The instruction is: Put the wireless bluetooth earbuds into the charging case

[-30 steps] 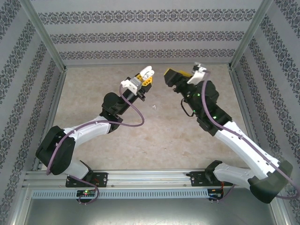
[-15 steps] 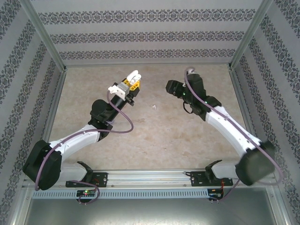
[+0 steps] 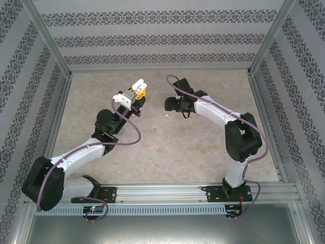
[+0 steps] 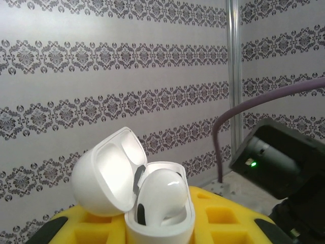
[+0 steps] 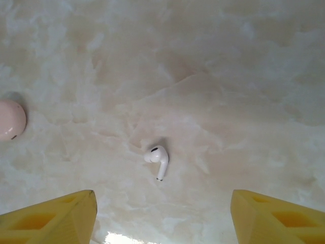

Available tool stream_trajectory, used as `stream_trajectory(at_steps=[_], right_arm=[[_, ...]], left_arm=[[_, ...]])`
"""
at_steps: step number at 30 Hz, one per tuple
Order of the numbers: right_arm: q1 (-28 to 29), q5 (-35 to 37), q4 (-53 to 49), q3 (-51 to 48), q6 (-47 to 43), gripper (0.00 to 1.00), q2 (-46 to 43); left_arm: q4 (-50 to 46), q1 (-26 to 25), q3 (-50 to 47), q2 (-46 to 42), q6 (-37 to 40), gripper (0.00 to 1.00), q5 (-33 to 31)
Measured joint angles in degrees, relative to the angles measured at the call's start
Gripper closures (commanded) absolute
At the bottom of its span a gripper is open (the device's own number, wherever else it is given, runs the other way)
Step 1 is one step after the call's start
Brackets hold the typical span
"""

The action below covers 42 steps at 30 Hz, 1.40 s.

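Observation:
A white charging case (image 4: pixel 160 218) stands open between the yellow fingers (image 4: pixel 223 213) of my left gripper (image 3: pixel 138 87), which is shut on its base. Its lid (image 4: pixel 104 175) tips back to the left, and one white earbud (image 4: pixel 163 195) sits in the base. A second white earbud (image 5: pixel 158 160) lies loose on the marble table (image 5: pixel 244 91), stem toward the camera; in the top view this earbud (image 3: pixel 166 117) is a small speck mid-table. My right gripper (image 5: pixel 162 218) hangs open above it, pointing down, a yellow fingertip (image 5: pixel 56 216) on each side, touching nothing.
A pink rounded object (image 5: pixel 10 120) rests on the table at the left edge of the right wrist view. Patterned walls (image 3: pixel 162 38) and metal posts (image 3: pixel 48 38) enclose the table. The right arm's wrist (image 4: pixel 277 162) and purple cable loom close to the case on its right.
The right arm has swung left and turned its gripper down over the loose earbud. The left arm has drawn back a little to the left, still holding the open case.

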Motion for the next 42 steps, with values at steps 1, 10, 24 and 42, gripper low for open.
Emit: stream_trajectory(at_steps=[1,10,24,42], right_arm=[[0.3,0.1,-0.7,1.3,-0.7,0.30,1.0],[1.4,3.1,-8.9,14.2,-6.3,0.30,9.5],[1.9,4.2,-16.2,24.0,-9.6,0.31,16.4],[1.9,7.1,-17.6,25.3,-10.0,0.25,17.3]], left_arm=[[-0.1,0.0,0.0,0.0,-0.3,1.00,0.0],[-0.2,0.0,0.0,1.4,-1.3,1.00,0.4],[-0.2,0.0,0.0,4.7,-2.5,1.00,1.3],[-0.2,0.0,0.0,4.6,-3.1,1.00,1.3]])
